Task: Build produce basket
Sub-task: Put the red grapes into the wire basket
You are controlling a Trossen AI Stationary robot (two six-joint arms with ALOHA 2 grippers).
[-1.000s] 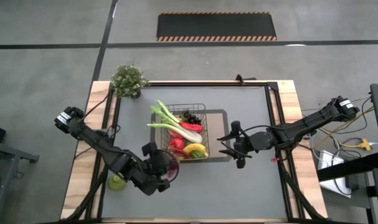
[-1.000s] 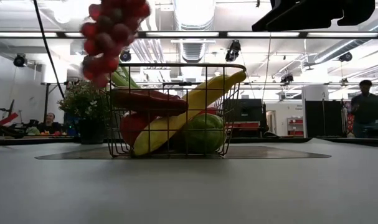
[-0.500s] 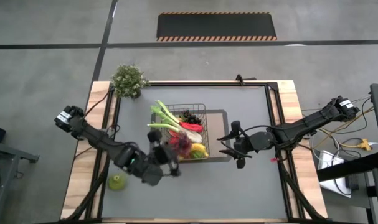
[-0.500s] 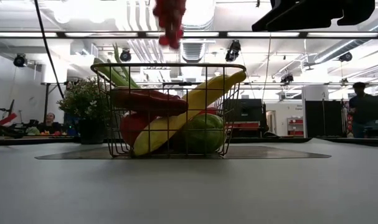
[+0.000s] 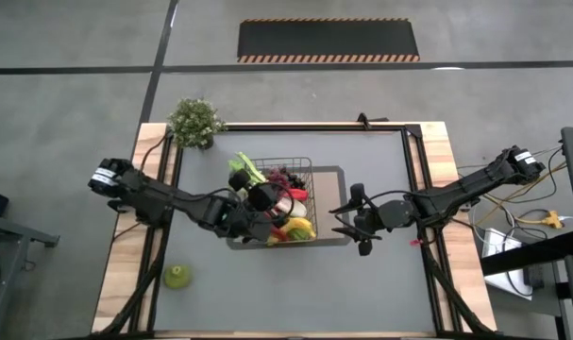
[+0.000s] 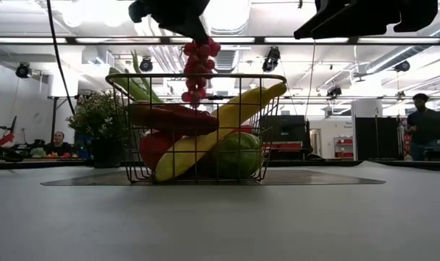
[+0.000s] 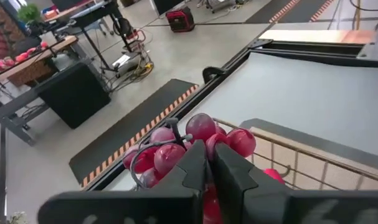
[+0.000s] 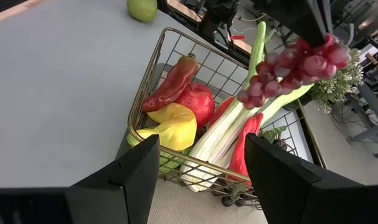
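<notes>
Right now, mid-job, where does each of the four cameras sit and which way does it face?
High: overhead, straight down; both arms, basket, pear.
Low: table height, level across; left end effector dangling grapes over the basket.
Left wrist: on the left arm, forward past its fingers clamping the grapes.
Right wrist: on the right arm, waiting beside the basket, facing it past its open end effector.
All four share the grapes.

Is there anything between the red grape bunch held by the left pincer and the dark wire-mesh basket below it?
Nothing visible blocks it. The left pincer holds the red grape bunch over the open top of the dark wire-mesh basket; below lie a red pepper, a yellow banana and other produce, already inside.
</notes>
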